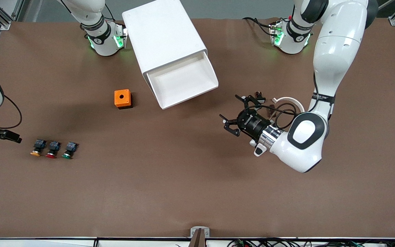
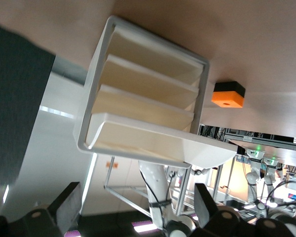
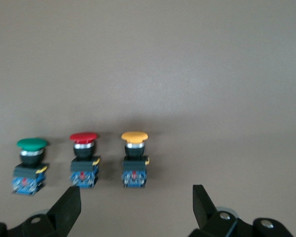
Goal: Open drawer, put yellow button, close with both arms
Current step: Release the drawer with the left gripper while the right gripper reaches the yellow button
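Observation:
The white cabinet (image 1: 163, 34) lies toward the robots' bases. Its top drawer (image 1: 183, 82) is pulled out and holds nothing. The left wrist view shows the drawer (image 2: 153, 145) out above three shut ones. The yellow button (image 1: 36, 148) stands at the right arm's end of the table, first in a row with a red button (image 1: 51, 150) and a green button (image 1: 69, 150). My right gripper (image 1: 12, 138) is open beside that row; its wrist view shows the yellow button (image 3: 134, 158) just ahead of the open gripper (image 3: 135, 207). My left gripper (image 1: 231, 115) is open and empty, facing the drawer's front (image 2: 136, 207).
An orange box (image 1: 122, 98) with a round hole sits beside the drawer, toward the right arm's end. A white curved part (image 1: 288, 101) and a small dark piece (image 1: 259, 93) lie by the left arm's wrist.

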